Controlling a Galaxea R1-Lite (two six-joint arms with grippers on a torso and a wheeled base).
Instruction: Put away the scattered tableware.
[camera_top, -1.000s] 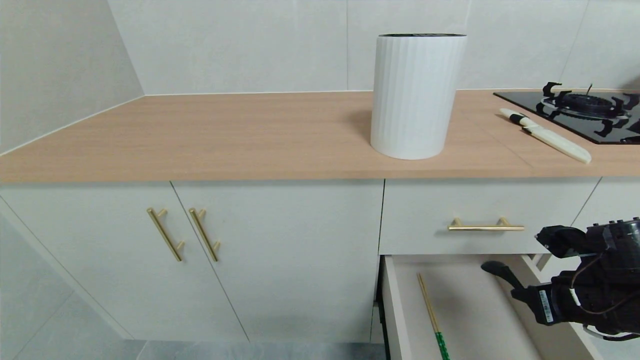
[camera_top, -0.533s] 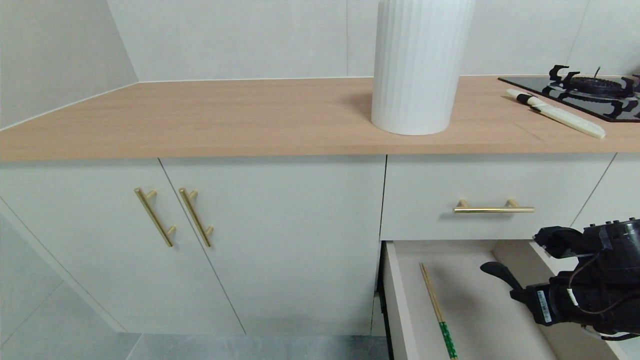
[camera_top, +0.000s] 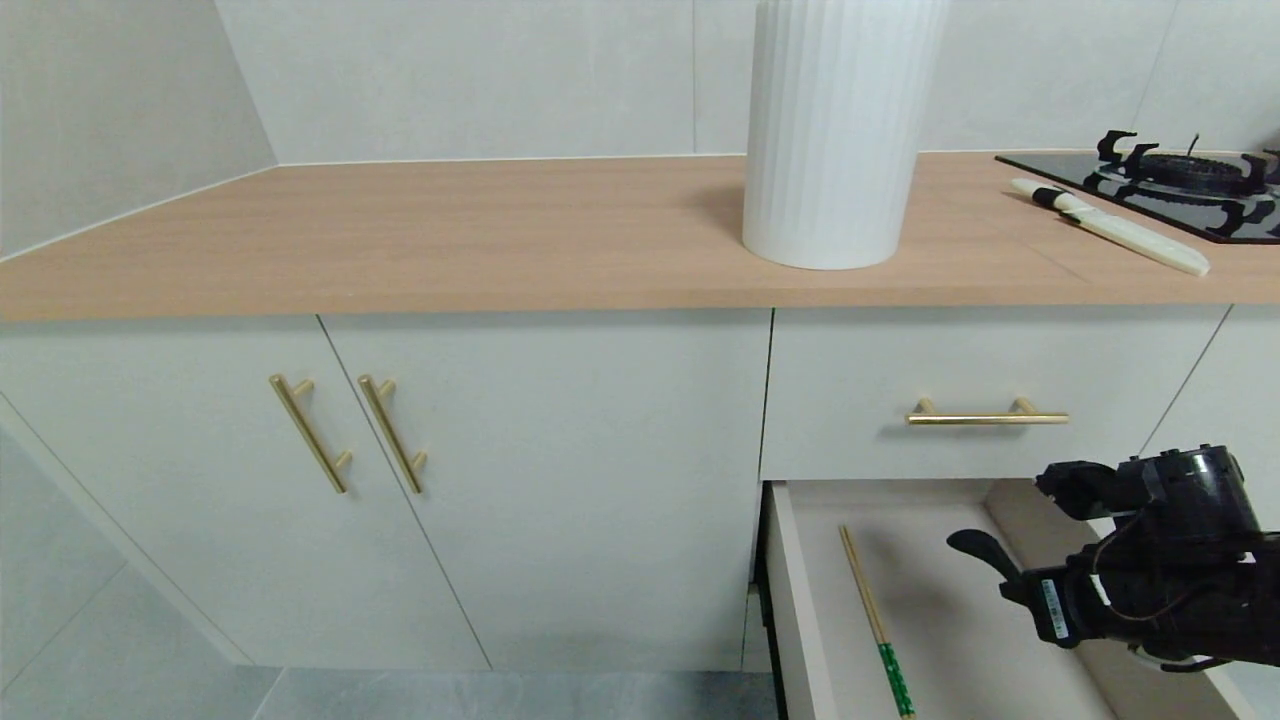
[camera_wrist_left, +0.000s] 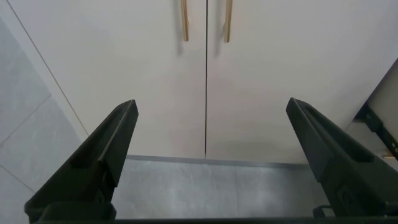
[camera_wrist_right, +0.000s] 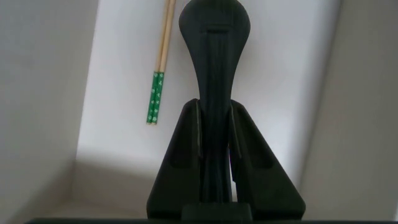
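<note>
A pair of wooden chopsticks (camera_top: 875, 625) with green ends lies on the floor of the open lower drawer (camera_top: 790, 600), near its left wall. My right gripper (camera_top: 968, 546) hangs over the drawer's right half, closed on the handle of a black spoon. In the right wrist view the spoon points into the drawer, beside the chopsticks (camera_wrist_right: 160, 62) and apart from them. A cream-bladed knife (camera_top: 1105, 238) with a black-banded handle lies on the wooden counter at the right. My left gripper (camera_wrist_left: 211, 109) is open, low in front of the cabinet doors.
A tall white ribbed container (camera_top: 835, 130) stands on the counter (camera_top: 450, 240) above the drawers. A black gas stove (camera_top: 1180, 180) sits at the far right. The upper drawer with a gold handle (camera_top: 985, 418) is closed, and so are two cabinet doors (camera_top: 390, 432) to the left.
The head camera tilted down, so the counter sits higher in the picture. My right gripper has shifted a little to the left over the drawer. The chopsticks lie still.
</note>
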